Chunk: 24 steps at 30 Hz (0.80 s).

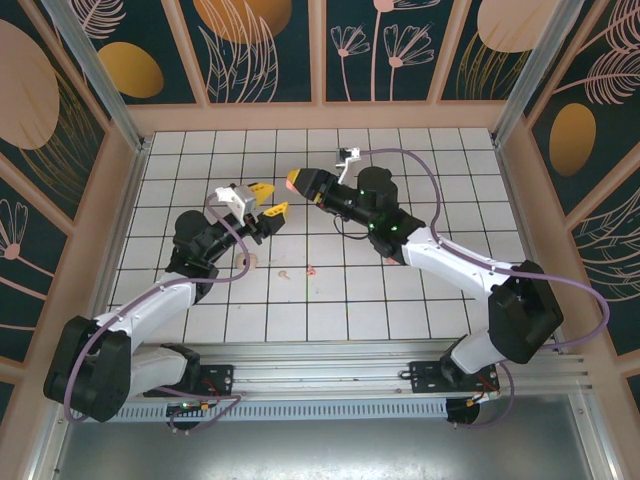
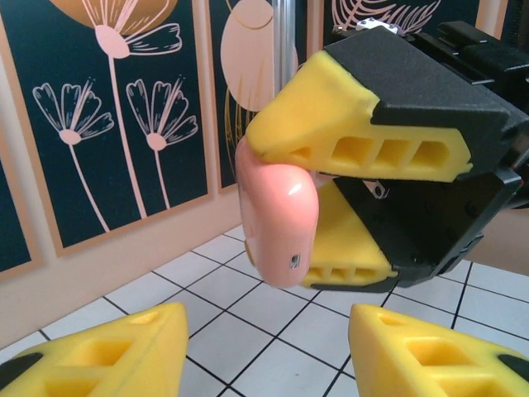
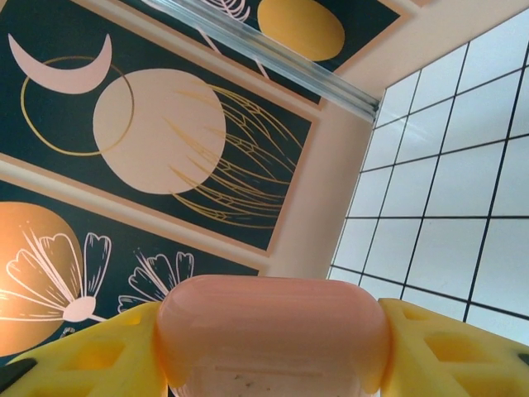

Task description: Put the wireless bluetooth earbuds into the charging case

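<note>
My right gripper is raised over the middle of the tiled floor and shut on the salmon-pink charging case. In the right wrist view the closed case sits squeezed between that gripper's yellow fingers. The left gripper hangs open just left of the case, apart from it. In the left wrist view the case is straight ahead, and my left gripper is half open below it. Tiny pale-pink earbuds lie on the tiles below both grippers, with another bit beside them.
A small reddish speck lies on the tiles near the earbuds. Patterned walls with wooden frames enclose the white tiled floor on three sides. A purple cable loops off the right arm.
</note>
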Each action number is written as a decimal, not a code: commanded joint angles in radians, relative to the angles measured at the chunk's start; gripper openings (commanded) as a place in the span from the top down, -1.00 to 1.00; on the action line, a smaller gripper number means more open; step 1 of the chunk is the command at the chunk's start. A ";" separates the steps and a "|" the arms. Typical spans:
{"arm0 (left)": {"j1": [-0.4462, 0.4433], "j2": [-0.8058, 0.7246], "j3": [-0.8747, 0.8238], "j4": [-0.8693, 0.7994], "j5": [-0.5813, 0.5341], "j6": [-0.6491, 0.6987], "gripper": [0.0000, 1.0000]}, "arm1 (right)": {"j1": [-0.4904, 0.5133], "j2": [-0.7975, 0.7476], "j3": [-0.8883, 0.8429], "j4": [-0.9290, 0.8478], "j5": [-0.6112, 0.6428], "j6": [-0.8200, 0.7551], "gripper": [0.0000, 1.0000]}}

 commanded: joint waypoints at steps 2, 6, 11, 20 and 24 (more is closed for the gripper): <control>-0.016 0.024 0.026 0.077 -0.024 -0.034 0.00 | 0.017 -0.023 -0.012 0.056 -0.009 0.018 -0.09; -0.025 0.028 0.024 0.096 -0.051 -0.055 0.03 | 0.029 -0.023 -0.018 0.060 -0.007 0.027 -0.09; -0.028 0.033 0.039 0.098 -0.049 -0.068 0.03 | 0.038 -0.020 -0.018 0.057 -0.011 0.025 -0.09; -0.033 0.032 0.049 0.102 -0.044 -0.088 0.06 | 0.058 -0.008 -0.012 0.052 -0.016 0.023 -0.09; -0.036 0.024 0.052 0.092 -0.041 -0.090 0.11 | 0.065 -0.005 -0.007 0.051 -0.013 0.021 -0.08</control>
